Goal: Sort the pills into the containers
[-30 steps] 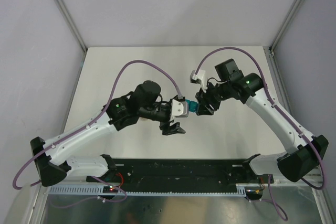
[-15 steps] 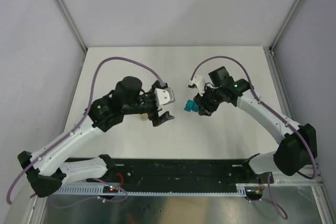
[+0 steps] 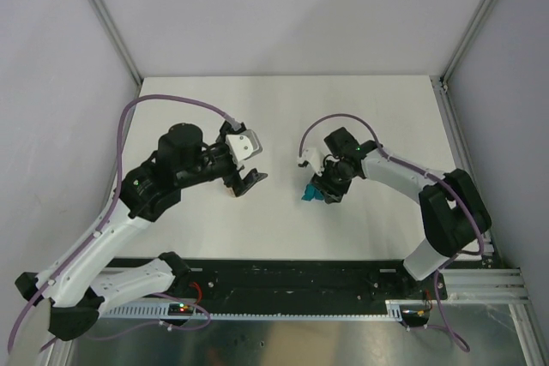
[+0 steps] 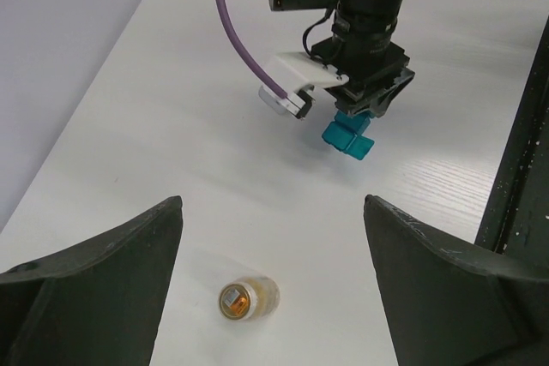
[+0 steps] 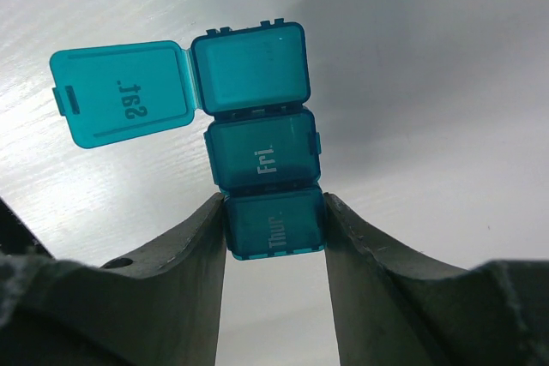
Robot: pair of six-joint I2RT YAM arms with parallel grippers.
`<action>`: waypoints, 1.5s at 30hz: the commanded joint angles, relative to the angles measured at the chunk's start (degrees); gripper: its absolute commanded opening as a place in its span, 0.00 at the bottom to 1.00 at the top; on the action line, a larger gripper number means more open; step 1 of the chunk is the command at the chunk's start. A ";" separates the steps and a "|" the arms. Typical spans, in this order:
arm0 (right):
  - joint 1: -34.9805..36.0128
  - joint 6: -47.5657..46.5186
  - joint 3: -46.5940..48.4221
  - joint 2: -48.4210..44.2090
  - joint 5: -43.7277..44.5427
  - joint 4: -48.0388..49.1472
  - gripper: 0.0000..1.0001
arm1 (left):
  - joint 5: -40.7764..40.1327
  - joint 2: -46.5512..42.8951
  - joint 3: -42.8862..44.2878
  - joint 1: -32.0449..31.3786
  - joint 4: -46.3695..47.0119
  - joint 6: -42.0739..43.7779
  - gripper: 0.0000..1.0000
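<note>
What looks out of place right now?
The teal strip, pinched at its Thur end by the right gripper, has its Sat lid flipped open.

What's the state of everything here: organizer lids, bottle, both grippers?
pill organizer: held at its Thur end.
Sat lid: flipped open.
Fri lid: shut.
Thur lid: shut.
bottle: standing upright on the table, untouched.
left gripper: open, empty.
right gripper: shut on the pill organizer.
</note>
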 commanded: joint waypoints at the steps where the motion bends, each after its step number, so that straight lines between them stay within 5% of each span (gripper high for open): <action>1: 1.11 -2.70 -0.61 2.26 1.82 4.33 0.10 | -0.36 -0.85 -0.15 1.12 0.68 -1.29 0.90; 9: 1.56 -3.34 -2.36 5.39 3.86 6.78 0.27 | 0.20 -0.51 -0.10 1.30 0.71 -1.40 0.90; 27: -1.83 -5.88 -2.62 6.79 9.56 8.27 0.93 | -0.06 -1.14 -0.69 1.35 0.63 -0.55 0.91; 45: -5.67 -2.26 4.45 11.73 15.97 13.27 0.93 | -5.98 -0.54 -1.14 2.00 0.87 0.33 0.92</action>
